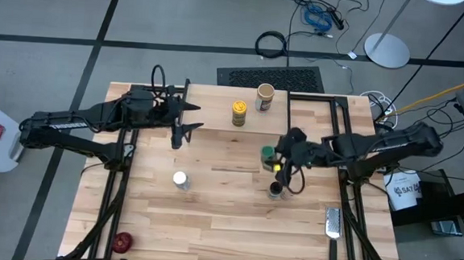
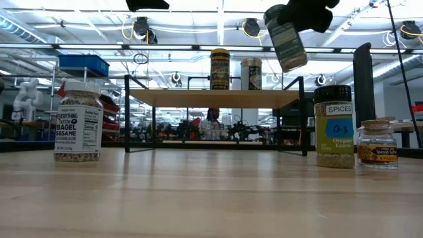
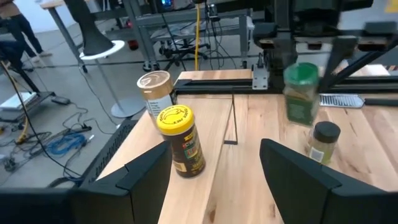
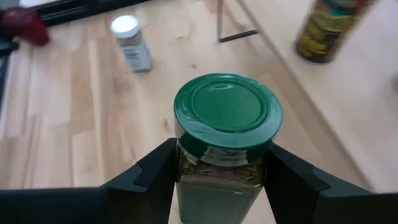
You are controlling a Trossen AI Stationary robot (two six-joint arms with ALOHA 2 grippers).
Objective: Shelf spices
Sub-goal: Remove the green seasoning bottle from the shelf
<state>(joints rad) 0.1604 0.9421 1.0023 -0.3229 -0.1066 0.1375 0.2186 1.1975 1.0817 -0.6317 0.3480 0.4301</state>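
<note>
The shelf (image 1: 217, 105) stands at the table's far middle, its wood plank on black legs. On it stand a yellow jar (image 1: 239, 113) and a tan jar (image 1: 265, 96). My right gripper (image 1: 277, 158) is shut on a green-lidded jar (image 4: 227, 112) held in the air in front of the shelf's right part (image 2: 285, 43). My left gripper (image 1: 191, 118) hovers open over the shelf's left end, the yellow jar (image 3: 180, 140) just ahead of its fingers. A white-capped jar (image 1: 180, 179) and a dark-lidded jar (image 1: 275, 189) stand on the table. My right gripper pinches the green-lidded jar's glass body just under the lid (image 4: 186, 168) between its two fingers, one on each side. The fingers slant down from the table's right side. The jar is lifted clear of table and shelf and hangs tilted (image 2: 291, 53).
A red round object (image 1: 122, 240) lies at the near left corner and a metal grater (image 1: 333, 225) at the near right. In the low view a small cork-topped jar (image 2: 377, 142) stands beside the dark-lidded jar (image 2: 334, 125).
</note>
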